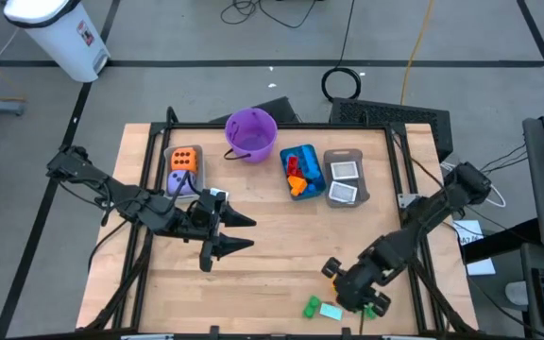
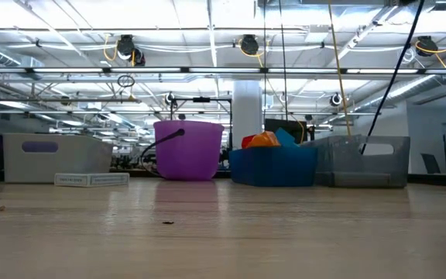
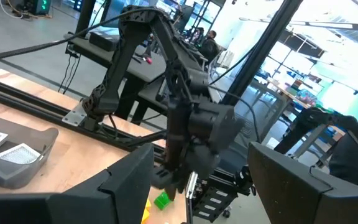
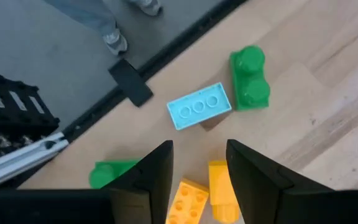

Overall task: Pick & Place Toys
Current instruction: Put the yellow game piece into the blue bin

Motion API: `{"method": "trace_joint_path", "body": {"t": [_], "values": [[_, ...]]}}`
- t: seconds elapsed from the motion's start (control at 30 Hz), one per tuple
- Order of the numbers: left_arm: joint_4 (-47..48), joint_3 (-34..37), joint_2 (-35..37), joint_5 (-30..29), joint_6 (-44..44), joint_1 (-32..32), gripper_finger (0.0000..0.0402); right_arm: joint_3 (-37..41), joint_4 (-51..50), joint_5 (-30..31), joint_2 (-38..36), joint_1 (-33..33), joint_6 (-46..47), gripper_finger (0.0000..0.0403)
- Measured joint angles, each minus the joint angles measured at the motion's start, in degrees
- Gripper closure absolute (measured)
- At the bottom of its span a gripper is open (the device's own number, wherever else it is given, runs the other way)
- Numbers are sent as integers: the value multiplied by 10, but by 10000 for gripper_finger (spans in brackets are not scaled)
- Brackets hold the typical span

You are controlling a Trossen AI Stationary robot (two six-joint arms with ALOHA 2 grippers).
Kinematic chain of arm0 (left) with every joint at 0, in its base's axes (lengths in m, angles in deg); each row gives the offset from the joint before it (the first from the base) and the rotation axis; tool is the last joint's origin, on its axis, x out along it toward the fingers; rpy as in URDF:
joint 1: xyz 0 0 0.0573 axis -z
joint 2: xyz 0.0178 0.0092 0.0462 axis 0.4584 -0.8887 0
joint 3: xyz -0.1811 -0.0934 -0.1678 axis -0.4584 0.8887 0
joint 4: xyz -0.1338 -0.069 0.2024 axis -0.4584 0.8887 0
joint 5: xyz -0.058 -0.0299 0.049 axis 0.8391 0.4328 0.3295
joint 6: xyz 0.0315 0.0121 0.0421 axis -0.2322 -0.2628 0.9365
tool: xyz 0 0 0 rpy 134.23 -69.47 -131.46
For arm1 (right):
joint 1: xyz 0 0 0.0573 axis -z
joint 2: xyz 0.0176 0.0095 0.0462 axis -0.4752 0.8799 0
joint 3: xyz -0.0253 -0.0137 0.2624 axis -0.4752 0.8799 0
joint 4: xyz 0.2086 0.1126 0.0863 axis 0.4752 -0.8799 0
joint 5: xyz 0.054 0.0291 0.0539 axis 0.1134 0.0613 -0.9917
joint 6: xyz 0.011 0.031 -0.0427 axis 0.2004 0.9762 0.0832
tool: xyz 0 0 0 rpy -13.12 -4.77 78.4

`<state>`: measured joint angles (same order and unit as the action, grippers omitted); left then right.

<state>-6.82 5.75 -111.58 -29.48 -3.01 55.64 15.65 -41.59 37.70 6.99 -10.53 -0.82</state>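
Right end effector (image 4: 197, 180), part open and empty, hangs over a yellow brick (image 4: 221, 186) on the counter's (image 1: 272, 255) near right edge: light, stiff, slick plastic, best pinched across its flat sides.

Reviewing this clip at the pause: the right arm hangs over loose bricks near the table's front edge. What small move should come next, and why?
Probably lower the right gripper straight down onto the yellow brick and close. Its jaws stand open with that brick between them, an orange-yellow brick alongside, while the light blue brick and green brick lie farther ahead. The left gripper waits open mid-table.
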Motion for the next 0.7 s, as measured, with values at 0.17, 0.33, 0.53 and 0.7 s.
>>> {"method": "trace_joint_path", "body": {"t": [0.17,0.33,0.53,0.7], "values": [[0,0,0,0,0,0,135,0,-7,0,25,18,-3,259],[0,0,0,0,0,0,135,0,-10,-2,33,26,1,259],[0,0,0,0,0,0,135,0,-15,0,33,29,0,259],[0,0,0,0,0,0,135,36,-12,0,33,28,2,259]]}}
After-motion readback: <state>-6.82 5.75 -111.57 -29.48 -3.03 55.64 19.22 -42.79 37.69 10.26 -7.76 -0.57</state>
